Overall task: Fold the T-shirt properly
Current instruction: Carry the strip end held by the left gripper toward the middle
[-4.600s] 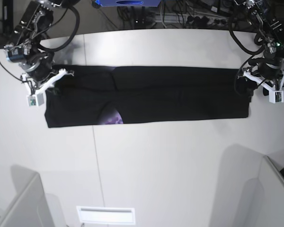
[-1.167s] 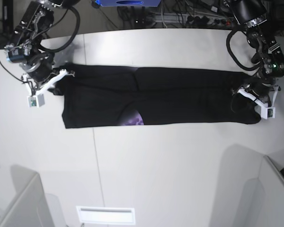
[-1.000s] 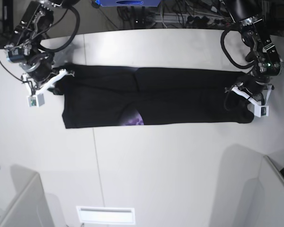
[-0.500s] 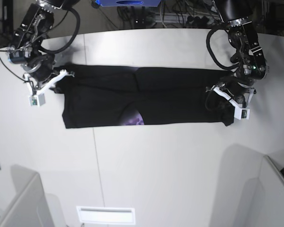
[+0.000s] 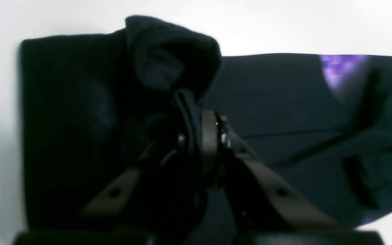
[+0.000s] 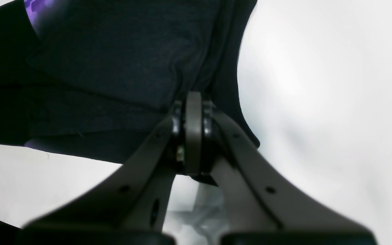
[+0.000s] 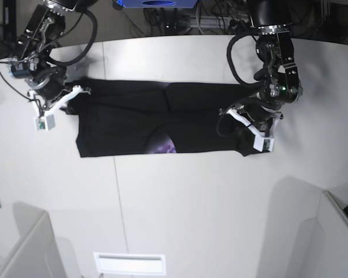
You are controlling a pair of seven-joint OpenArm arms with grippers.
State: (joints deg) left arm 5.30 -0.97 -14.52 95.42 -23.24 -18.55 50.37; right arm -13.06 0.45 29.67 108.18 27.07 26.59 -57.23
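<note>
While both claws pinch the T-shirt [image 7: 162, 119], cables [image 7: 220, 23] crowd behind the white table [image 7: 191, 202].

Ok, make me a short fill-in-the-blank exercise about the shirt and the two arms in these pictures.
1. The T-shirt is mostly ____ in colour.
2. The patch of print showing at its near edge is ____.
3. The left gripper has its fingers closed on the ____.
4. The shirt lies on a ____ table.

Missing words: black; purple; T-shirt; white

A lab: white table [image 7: 180, 197], tangled cables [image 7: 220, 23] behind
</note>
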